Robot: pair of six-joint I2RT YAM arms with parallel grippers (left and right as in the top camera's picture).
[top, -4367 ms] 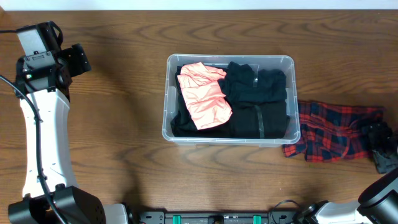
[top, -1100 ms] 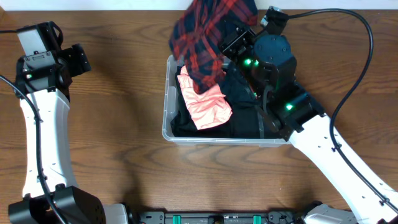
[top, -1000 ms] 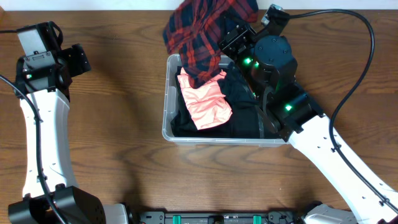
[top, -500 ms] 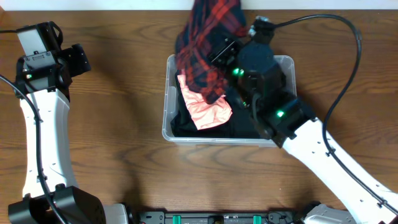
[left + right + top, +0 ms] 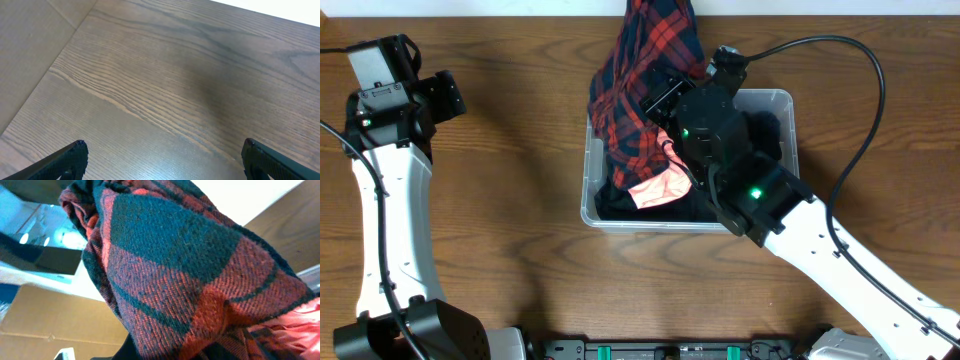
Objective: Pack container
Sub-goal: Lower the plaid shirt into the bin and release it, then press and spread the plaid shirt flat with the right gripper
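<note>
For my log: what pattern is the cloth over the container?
The cloth is red-and-dark plaid, clearest from the right wrist.

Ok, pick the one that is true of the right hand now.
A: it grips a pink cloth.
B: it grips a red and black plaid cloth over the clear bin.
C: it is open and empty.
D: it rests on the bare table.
B: the right hand is shut on the plaid cloth, which hangs down over the left part of the bin.
</note>
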